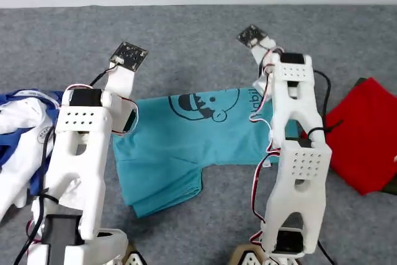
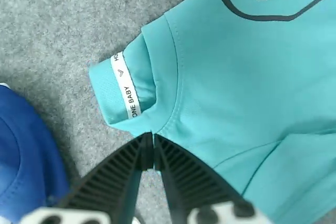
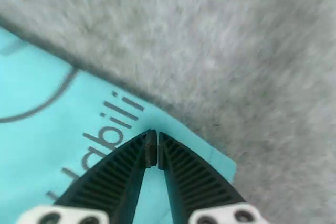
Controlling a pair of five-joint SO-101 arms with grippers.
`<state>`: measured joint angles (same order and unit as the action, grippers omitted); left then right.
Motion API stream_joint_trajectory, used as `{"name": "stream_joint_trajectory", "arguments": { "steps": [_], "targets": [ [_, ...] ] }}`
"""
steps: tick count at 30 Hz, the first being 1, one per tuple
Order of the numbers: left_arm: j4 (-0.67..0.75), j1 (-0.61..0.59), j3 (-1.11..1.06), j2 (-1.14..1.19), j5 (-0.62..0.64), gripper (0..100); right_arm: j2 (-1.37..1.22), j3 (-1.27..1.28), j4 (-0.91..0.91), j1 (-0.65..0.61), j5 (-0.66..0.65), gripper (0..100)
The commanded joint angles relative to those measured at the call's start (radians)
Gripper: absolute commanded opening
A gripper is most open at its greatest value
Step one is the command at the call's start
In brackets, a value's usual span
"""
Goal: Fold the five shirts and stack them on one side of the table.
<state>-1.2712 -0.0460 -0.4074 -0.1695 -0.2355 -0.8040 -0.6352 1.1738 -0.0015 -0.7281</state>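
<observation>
– Teal shirt (image 1: 186, 147), where is it lying?
– It is lying at the middle of the grey table (image 1: 186, 35), between the two arms, its bunched, folded-over end pointing toward 7 o'clock, nearest the arm bases.
– And the grippers?
– The left gripper (image 2: 152, 148) is hovering at the shirt's 9 o'clock edge, just beside the collar (image 2: 123, 95), fingers clenched. The right gripper (image 3: 154, 150) is hanging over the 2 o'clock corner, fingers clenched too. Whether either is nipping cloth, I cannot tell.
– What is crowding the edges?
– Blue and white shirts (image 1: 18, 128) are piling up at 9 o'clock. A red shirt (image 1: 366, 134) is sitting at 3 o'clock, apart from the teal edge.
– Any open room?
– Bare grey is stretching beyond the shirt's far edge toward 12 o'clock.
</observation>
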Motion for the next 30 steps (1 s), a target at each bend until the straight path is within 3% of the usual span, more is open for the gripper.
{"name": "stream_joint_trajectory", "arguments": {
  "steps": [1, 6, 10, 13, 19, 30],
  "targets": [
    [0.023, -0.003, 0.039, -0.006, 0.005, 0, 0.022, -0.141, 0.165, -0.025, 0.014, 1.1],
    [0.025, 0.003, 0.041, -0.014, 0.005, 0, 0.022, -0.247, 0.446, -0.027, 0.014, 1.6],
    [0.025, 0.003, 0.041, -0.014, 0.005, 0, 0.012, -0.311, 0.564, -0.007, 0.106, 9.8],
    [0.025, 0.003, 0.041, -0.008, 0.005, 0, 0.001, -0.308, 0.512, 0.019, 0.186, 14.6],
    [0.025, 0.003, 0.041, -0.006, 0.005, 0, -0.079, -0.313, 0.338, 0.035, 0.249, 11.0],
    [0.018, 0.003, 0.035, -0.006, 0.005, 0, -0.090, -0.422, 0.360, 0.074, 0.324, 10.9]
  ]
}}
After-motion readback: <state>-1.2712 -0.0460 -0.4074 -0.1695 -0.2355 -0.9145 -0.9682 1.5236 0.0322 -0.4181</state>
